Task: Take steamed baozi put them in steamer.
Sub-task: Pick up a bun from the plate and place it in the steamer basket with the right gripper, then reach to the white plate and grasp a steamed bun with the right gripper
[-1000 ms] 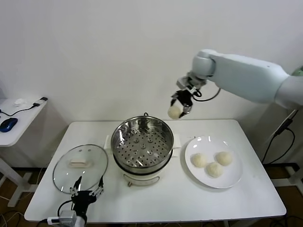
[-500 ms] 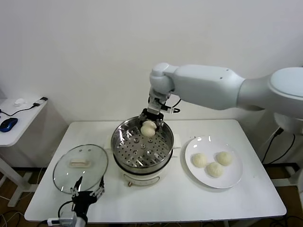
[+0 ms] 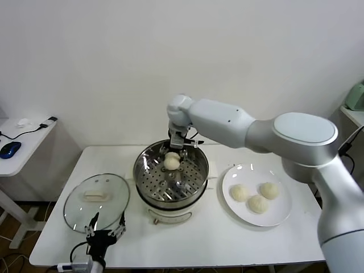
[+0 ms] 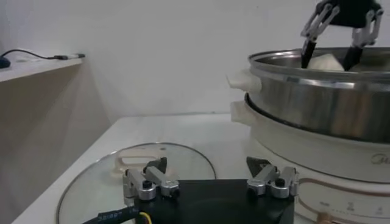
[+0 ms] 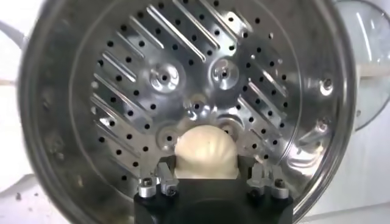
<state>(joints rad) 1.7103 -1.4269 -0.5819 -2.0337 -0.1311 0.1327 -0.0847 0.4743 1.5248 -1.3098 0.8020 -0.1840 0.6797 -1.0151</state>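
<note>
The steel steamer (image 3: 145, 170) stands on its white base at the table's middle. My right gripper (image 3: 173, 157) reaches down into its far side, shut on one cream baozi (image 3: 172, 161); the right wrist view shows the baozi (image 5: 206, 152) between the jaws just above the perforated tray (image 5: 183, 67). The left wrist view shows only the top of that baozi (image 4: 326, 61) at the pot rim (image 4: 317, 67). Three more baozi (image 3: 256, 196) lie on the white plate (image 3: 278, 219) at the right. My left gripper (image 3: 104, 232) is open and empty at the table's front left.
A glass lid (image 3: 74, 207) with a white handle lies flat left of the steamer, right beside my left gripper; it also shows in the left wrist view (image 4: 91, 189). A side desk (image 3: 17, 148) with a blue mouse stands at the far left.
My right gripper carried the baozi from above the steamer's right rim leftward and down into the pot. The left arm has not moved.
</note>
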